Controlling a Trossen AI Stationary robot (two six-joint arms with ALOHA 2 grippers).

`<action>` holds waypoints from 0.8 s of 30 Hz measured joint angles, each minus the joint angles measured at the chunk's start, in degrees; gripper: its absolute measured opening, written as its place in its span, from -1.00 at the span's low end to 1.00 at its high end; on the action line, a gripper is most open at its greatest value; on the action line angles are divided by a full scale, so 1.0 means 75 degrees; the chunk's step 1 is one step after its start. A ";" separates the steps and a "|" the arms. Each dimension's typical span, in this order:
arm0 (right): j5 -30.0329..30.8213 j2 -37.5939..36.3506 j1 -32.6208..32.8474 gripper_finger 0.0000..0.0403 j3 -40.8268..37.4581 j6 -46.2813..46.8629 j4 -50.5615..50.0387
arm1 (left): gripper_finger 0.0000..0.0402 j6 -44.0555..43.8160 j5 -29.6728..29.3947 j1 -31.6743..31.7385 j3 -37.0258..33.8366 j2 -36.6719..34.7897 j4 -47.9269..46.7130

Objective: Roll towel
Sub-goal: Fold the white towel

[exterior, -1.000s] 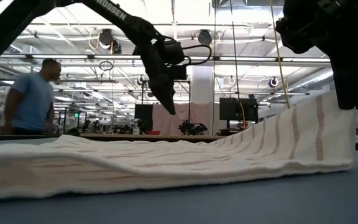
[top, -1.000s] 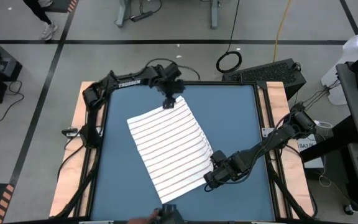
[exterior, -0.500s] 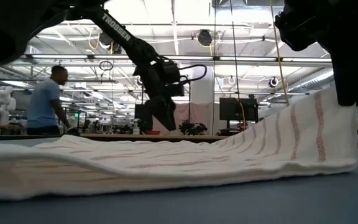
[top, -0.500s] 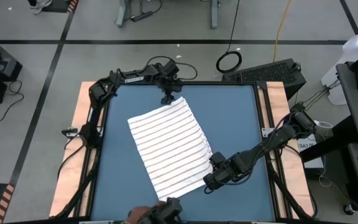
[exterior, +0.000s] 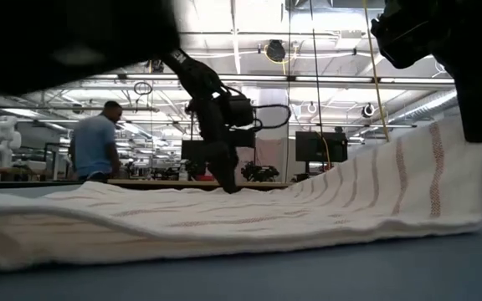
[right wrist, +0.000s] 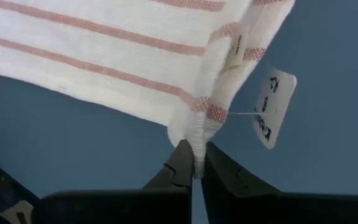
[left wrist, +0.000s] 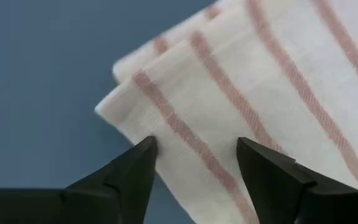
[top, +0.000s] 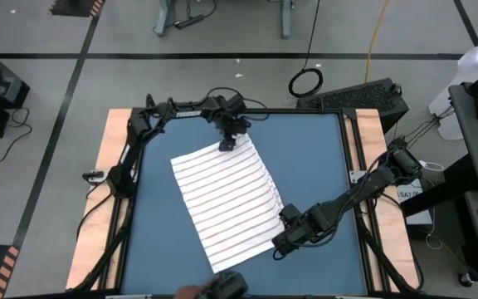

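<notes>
High view puts one towel [top: 229, 198] mid-table, long axis running 11 to 5 o'clock. My left gripper [left wrist: 194, 163] straddles its 12 o'clock corner, fingers apart. My right gripper [right wrist: 194, 167] is clamped on the 4 o'clock corner, lifting it. Two grippers, one cloth.

The right gripper [right wrist: 194, 169] pinches the hemmed corner of the red-striped white towel [right wrist: 123, 53] between closed fingers. A small white tag [right wrist: 271, 107] hangs beside that corner by a thread, over the blue tabletop [right wrist: 73, 149].
</notes>
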 joint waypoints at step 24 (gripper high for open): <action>0.0049 0.0000 0.0027 -0.97 0.0000 -0.0049 -0.0270 | -0.69 -0.2986 0.2286 0.0139 -0.4642 -0.2275 -0.1632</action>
